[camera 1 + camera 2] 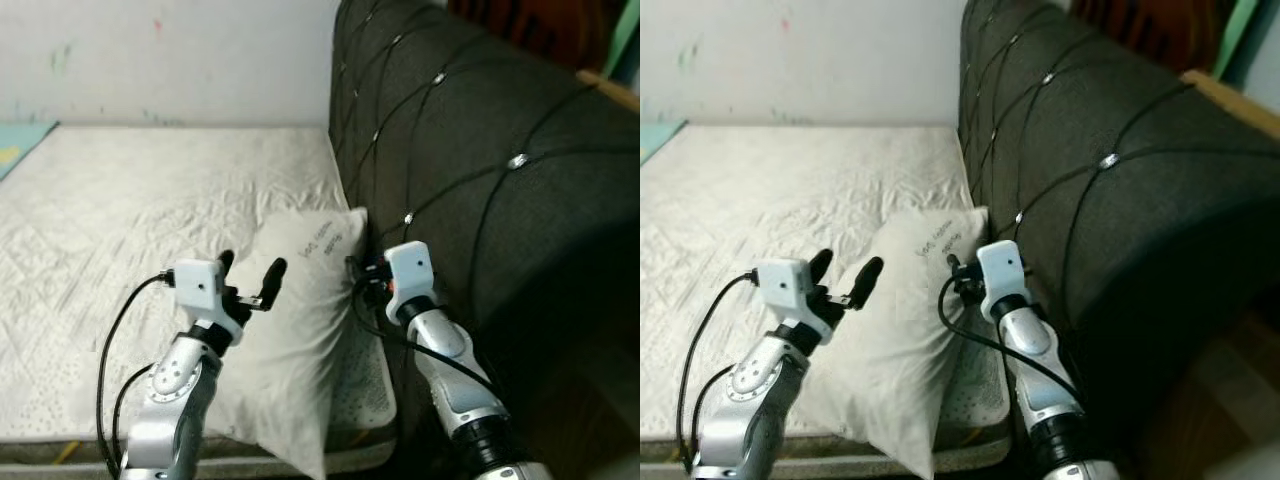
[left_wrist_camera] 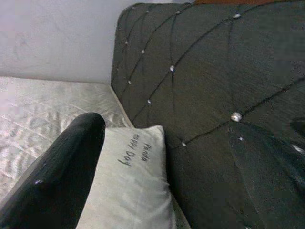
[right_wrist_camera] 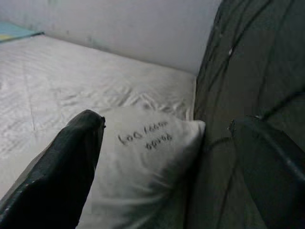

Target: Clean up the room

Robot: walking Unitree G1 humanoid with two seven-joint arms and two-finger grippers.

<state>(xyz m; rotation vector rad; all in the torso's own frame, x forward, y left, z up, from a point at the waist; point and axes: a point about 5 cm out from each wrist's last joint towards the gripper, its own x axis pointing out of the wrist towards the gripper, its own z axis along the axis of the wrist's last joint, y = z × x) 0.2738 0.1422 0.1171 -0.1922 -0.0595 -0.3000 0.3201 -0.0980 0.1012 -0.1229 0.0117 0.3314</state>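
Left claw (image 1: 250, 272) spread above pillow (image 1: 300, 330).

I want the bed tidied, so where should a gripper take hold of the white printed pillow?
Probably the white printed pillow is best pinched at its free left edge or near corner, coming from the quilted mattress side. Its right edge is pressed against the dark tufted headboard, leaving little room there. The left gripper is open above it.

A bed (image 1: 150, 200) with a white quilted cover reaches to the far wall. A white pillow (image 1: 290, 330) with dark lettering lies on its near right part, against the dark tufted headboard (image 1: 470, 180).
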